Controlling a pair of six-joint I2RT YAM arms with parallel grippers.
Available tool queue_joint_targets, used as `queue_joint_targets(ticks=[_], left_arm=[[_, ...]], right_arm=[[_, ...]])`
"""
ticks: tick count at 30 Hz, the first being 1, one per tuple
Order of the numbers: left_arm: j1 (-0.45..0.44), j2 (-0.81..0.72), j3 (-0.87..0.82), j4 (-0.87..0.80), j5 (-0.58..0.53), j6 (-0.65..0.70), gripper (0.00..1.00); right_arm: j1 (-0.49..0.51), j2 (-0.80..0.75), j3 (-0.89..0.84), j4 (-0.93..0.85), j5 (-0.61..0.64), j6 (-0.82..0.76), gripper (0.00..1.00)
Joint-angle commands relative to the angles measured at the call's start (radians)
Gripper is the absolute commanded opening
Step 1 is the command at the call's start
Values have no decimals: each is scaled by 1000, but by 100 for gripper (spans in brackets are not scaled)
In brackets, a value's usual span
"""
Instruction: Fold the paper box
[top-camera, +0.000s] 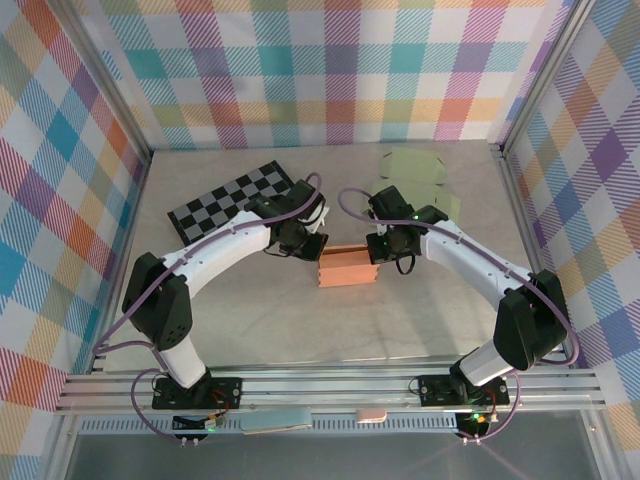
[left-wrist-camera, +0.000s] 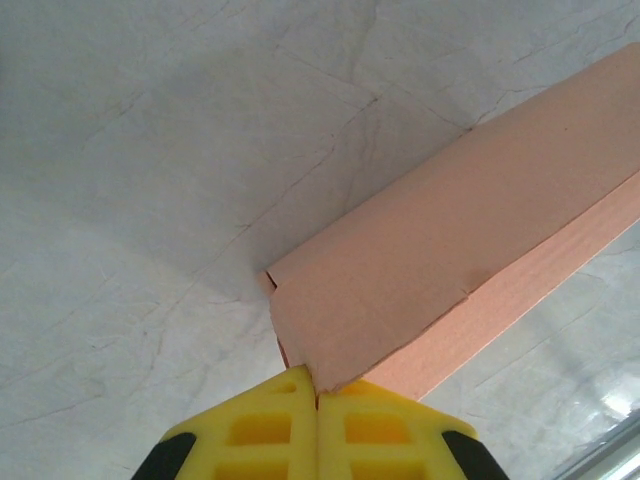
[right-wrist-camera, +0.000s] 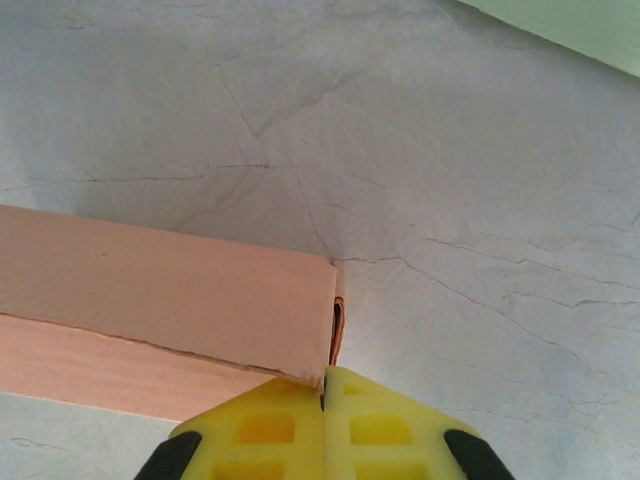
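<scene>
Cardboard sits at the centre of the scene: a salmon-orange paper box (top-camera: 347, 268), long and low, rests on the pale grey marbled table (top-camera: 260, 320) between the two arms. The left gripper (top-camera: 315, 247) is at the box's left end and the right gripper (top-camera: 378, 250) at its right end, so each arm has one end.

From the left wrist, the yellow foam fingers (left-wrist-camera: 265, 432) of the left gripper (left-wrist-camera: 318, 392) are pressed flat together, with the lower corner of a paper box (left-wrist-camera: 440, 270) panel nipped in the seam between them. The right wrist shows much the same thing mirrored: the right gripper (right-wrist-camera: 325, 388) has its yellow pads (right-wrist-camera: 390, 430) closed tight on the bottom corner of the paper box (right-wrist-camera: 160, 290) end, where a thin folded edge of card stands just above the tips. (How deep the card goes between the pads, I cannot tell.)

Farther back on the table lie a black-and-grey checkered board (top-camera: 232, 195) on the left and some pale green flat paper cut-outs (top-camera: 415, 175) on the right, both well apart from the box. Pastel plaid walls (top-camera: 330, 70) close in the space.
</scene>
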Motion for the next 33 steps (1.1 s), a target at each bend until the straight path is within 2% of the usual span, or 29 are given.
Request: queue_joint_targets(ticks=[1,13,22,33], left_arm=[[-6,9,26,-35,52,-105,3],[-9,34,59,-62,90,-351,2],[-10,47,64,-61,120,-441,1],[-9,56,87,-61,155,-489,1]], right_arm=[[13,13,6,-43,-4,23,0],[32,20,6,-37,10,52,0],[37,24,2,-33,14,53,0],[37,30,5,-36,19,53,0]])
